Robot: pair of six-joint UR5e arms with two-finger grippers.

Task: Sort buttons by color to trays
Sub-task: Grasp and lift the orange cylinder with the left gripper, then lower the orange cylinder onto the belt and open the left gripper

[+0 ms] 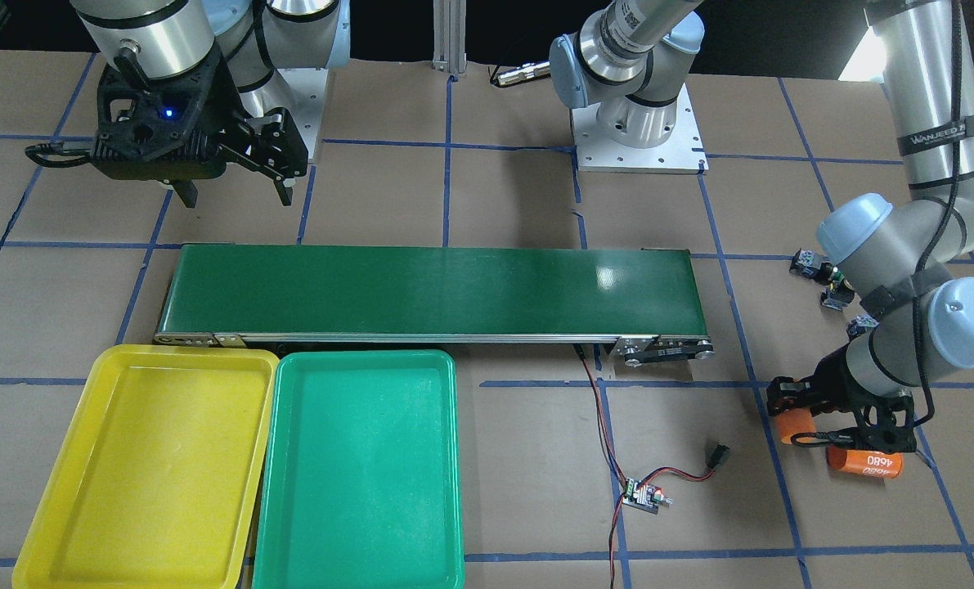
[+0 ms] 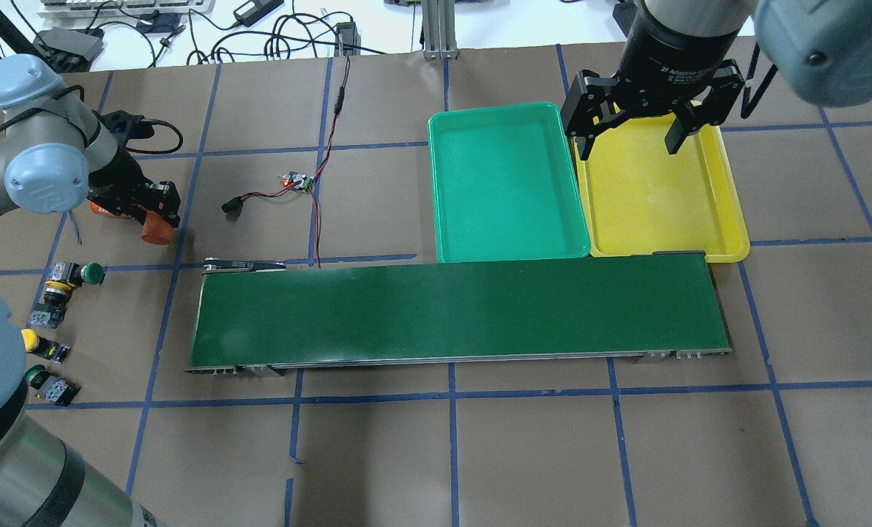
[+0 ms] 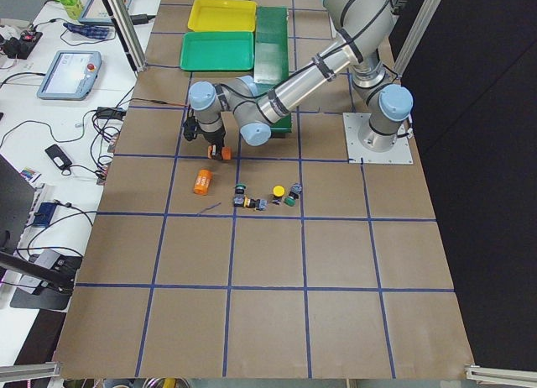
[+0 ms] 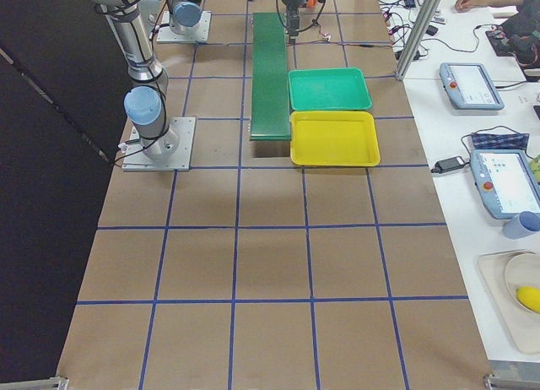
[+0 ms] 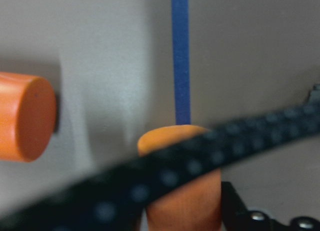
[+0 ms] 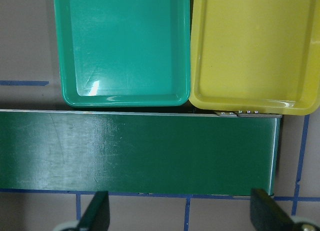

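The buttons lie in a loose group on the table near my left arm: a green-capped one (image 2: 93, 273), a yellow-capped one (image 2: 30, 339) and another green-capped one (image 2: 36, 375); the group also shows in the exterior left view (image 3: 264, 196). The green tray (image 2: 505, 183) and the yellow tray (image 2: 655, 201) stand side by side beyond the belt, both bare. My left gripper (image 2: 154, 218) is shut on an orange cylinder (image 1: 791, 427), away from the buttons. My right gripper (image 2: 630, 139) is open and hovers high over the belt.
A long dark-green conveyor belt (image 2: 457, 311) runs between the buttons and the trays. A second orange cylinder (image 1: 867, 464) lies beside the left gripper. A small circuit board (image 2: 296, 181) with red and black wires lies behind the belt.
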